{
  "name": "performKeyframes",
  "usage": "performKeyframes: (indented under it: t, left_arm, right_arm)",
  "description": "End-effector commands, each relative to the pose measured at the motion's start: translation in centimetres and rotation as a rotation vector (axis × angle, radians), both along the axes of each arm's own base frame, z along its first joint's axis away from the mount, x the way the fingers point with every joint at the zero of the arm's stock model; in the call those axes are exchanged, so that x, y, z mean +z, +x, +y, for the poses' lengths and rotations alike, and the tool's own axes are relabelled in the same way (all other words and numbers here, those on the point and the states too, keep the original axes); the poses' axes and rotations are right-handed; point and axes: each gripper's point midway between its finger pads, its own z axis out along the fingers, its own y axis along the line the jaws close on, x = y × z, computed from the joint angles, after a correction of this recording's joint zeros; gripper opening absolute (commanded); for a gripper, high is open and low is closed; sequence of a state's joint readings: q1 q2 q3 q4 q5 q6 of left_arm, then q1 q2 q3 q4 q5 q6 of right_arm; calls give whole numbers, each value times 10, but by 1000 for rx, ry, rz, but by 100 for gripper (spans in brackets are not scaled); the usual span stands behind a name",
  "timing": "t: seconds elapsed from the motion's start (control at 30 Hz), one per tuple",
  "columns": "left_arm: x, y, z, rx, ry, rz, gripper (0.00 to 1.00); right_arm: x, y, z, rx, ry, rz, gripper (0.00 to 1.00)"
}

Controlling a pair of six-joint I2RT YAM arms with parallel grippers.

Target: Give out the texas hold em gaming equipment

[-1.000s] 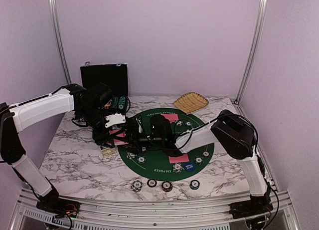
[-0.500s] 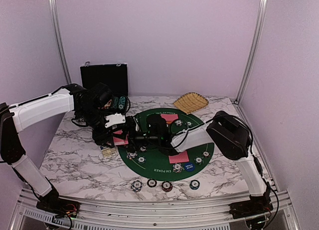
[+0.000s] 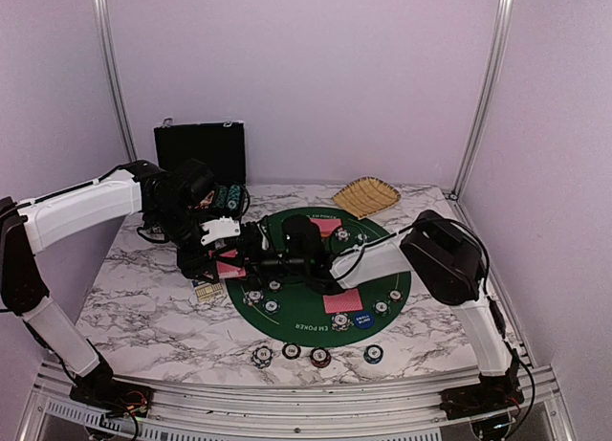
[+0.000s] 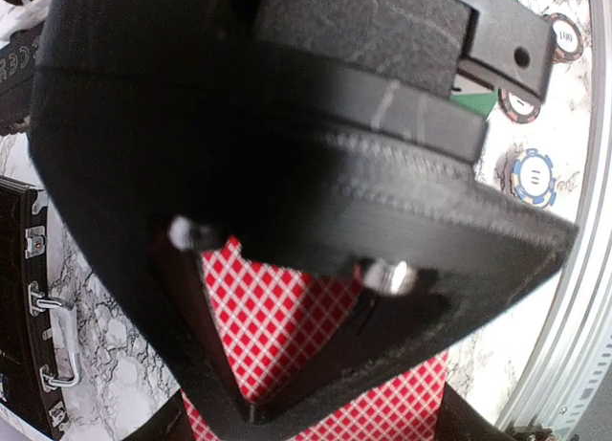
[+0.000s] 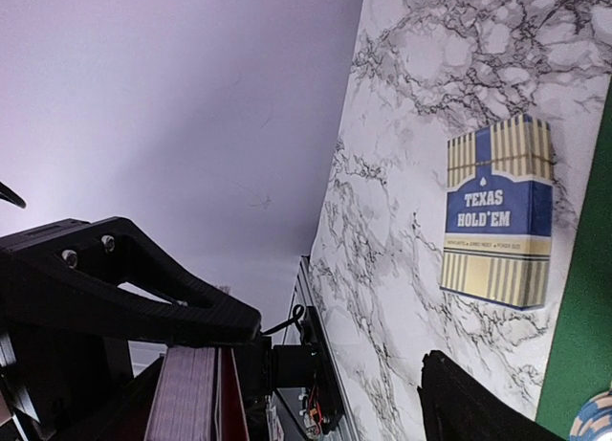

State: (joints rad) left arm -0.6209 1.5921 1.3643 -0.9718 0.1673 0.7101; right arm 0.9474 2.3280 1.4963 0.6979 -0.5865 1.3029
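Observation:
My left gripper (image 3: 220, 253) is shut on a deck of red-checked playing cards (image 4: 287, 312), held above the marble left of the green round mat (image 3: 382, 269). My right gripper (image 3: 251, 265) reaches in from the right with its jaws open. The deck's edge (image 5: 189, 403) sits just inside one right finger, and the other finger (image 5: 478, 403) stands well apart. Two pink cards (image 3: 342, 300) (image 3: 328, 225) lie on the mat among striped chips (image 3: 340, 320) and a blue button (image 3: 361, 319). Several chips (image 3: 320, 357) lie in front of the mat.
A blue and yellow "Texas Hold'em" card box (image 5: 497, 211) lies on the marble below the deck. A black case (image 3: 201, 151) stands at the back left and a tan woven basket (image 3: 365, 196) at the back right. The metal frame rail (image 3: 287, 393) runs along the front.
My right gripper has moved only slightly at the deck in my left gripper, and its jaws have narrowed a little. The left arm has stayed put.

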Motion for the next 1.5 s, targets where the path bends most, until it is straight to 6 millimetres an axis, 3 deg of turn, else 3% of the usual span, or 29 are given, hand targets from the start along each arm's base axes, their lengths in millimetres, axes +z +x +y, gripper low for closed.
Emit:
performKeyframes:
  t: [0.0,0.23,0.6,1.47]
  left_arm:
    - [20,-2,-3,-10,-40,-32,0]
    - [22,-1,-3,-9,-40,-37,0]
    - [20,-1,-2,-7,-36,-33,0]
    - [20,0,-2,-5,-34,-36,0]
  right_arm:
    - [-6,9,-16,-26,-82,-9,84]
    - [-1,7,-25,-9,-116,-41,78]
    - [24,2,-33,12,-132,-113,66]
    - [49,2,-56,1,-191,-170,43]
